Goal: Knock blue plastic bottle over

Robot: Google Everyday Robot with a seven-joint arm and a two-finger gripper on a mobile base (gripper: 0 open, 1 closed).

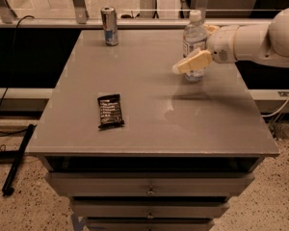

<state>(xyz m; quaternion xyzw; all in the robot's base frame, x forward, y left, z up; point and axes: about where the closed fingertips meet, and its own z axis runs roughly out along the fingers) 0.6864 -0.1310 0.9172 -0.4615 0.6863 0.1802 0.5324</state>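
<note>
The hand (193, 51), spread, straddles the upright blue plastic bottle (193, 32), apparently touching it, on the table (144, 129).
</note>
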